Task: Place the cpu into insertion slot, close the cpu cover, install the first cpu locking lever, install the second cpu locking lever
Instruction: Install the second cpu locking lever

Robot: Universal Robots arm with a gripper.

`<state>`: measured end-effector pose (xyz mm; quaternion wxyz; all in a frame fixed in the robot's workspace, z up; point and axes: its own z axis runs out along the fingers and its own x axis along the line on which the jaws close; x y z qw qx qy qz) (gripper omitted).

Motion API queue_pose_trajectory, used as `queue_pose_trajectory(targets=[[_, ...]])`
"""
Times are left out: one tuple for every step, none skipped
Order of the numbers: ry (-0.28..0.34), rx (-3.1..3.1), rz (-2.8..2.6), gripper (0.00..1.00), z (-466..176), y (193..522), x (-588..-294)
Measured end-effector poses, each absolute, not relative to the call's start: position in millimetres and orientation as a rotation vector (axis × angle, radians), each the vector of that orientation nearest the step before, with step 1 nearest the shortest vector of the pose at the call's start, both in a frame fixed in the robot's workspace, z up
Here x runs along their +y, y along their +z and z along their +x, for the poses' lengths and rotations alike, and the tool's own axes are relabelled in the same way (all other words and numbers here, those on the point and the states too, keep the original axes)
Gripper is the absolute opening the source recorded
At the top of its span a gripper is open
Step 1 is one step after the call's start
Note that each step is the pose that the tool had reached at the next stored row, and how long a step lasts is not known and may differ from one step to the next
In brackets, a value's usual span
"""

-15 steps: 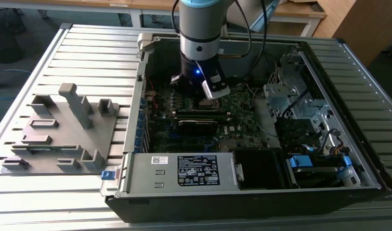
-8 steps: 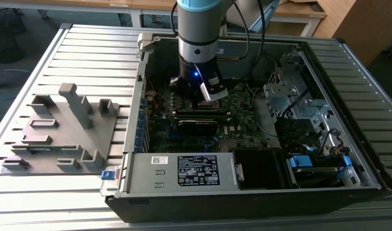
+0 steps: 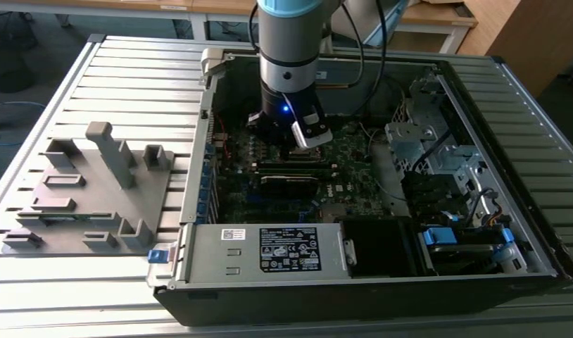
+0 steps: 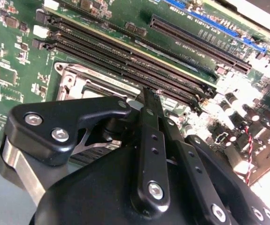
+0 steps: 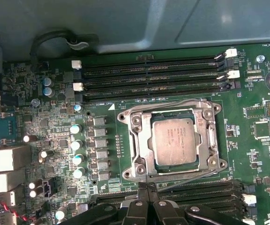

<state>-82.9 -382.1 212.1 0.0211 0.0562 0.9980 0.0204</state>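
Setting: ribbed metal workbench (image 3: 127,77) carrying an open computer case (image 3: 362,282), with wooden desks behind. Nearest the exterior camera: power supply box (image 3: 267,250) along the case's front edge. To the exterior view's left, on the bench: grey fixture plate (image 3: 84,193) with upright blocks, close beside the case.

Arm (image 3: 291,42): posed vertically, wrist pointing straight down into the case, over the motherboard (image 3: 267,197). Gripper (image 5: 146,187): black fingers (image 4: 151,117) drawn together at the tips, nothing visible between them, poised at the socket's edge, just beside the long black memory slots (image 4: 125,61).

In the first wrist view: cpu (image 5: 174,140) seated flat inside the insertion slot (image 5: 205,159). Cpu cover (image 5: 142,138) lying down over the socket, silver frame surrounding the chip, chip top exposed through the window. Thin silver locking lever (image 5: 191,178) running along the socket edge nearest the fingertips; latched or not, cannot tell. Beyond the socket: four further memory slots (image 5: 149,77), then grey case wall (image 5: 125,23). Beside the socket: row of capacitors (image 5: 76,145).
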Motion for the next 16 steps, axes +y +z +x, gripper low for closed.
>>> queue_pose_trajectory(targets=[[0.063,3.094,0.174,0.1,-83.8,212.1,-382.1],[0.063,3.094,0.174,0.1,-84.5,212.1,-382.1],[0.063,3.094,0.174,0.1,-85.0,211.8,-382.1],[0.063,3.094,0.174,0.1,-85.4,211.5,-382.1],[0.063,3.094,0.174,0.1,-85.7,210.8,-382.1],[0.063,3.094,0.174,0.1,-85.9,210.2,-382.1],[0.063,3.094,0.174,0.1,-86.1,209.9,-382.2],[0.063,3.094,0.174,0.1,-86.1,210.0,-382.2],[0.063,3.094,0.174,0.1,-86.1,209.9,-382.2],[0.063,3.094,0.174,0.1,-86.1,209.9,-382.1],[0.063,3.094,0.174,0.1,-86.1,209.9,-382.1],[0.063,3.094,0.174,0.1,-86.1,209.8,-382.1],[0.063,3.094,0.174,0.1,-86.2,209.8,-382.2],[0.063,3.094,0.174,0.1,-86.2,209.7,-382.4],[0.063,3.094,0.175,0.1,-86.2,209.7,-382.6],[0.063,3.094,0.174,0.1,-86.2,209.7,-382.8]])
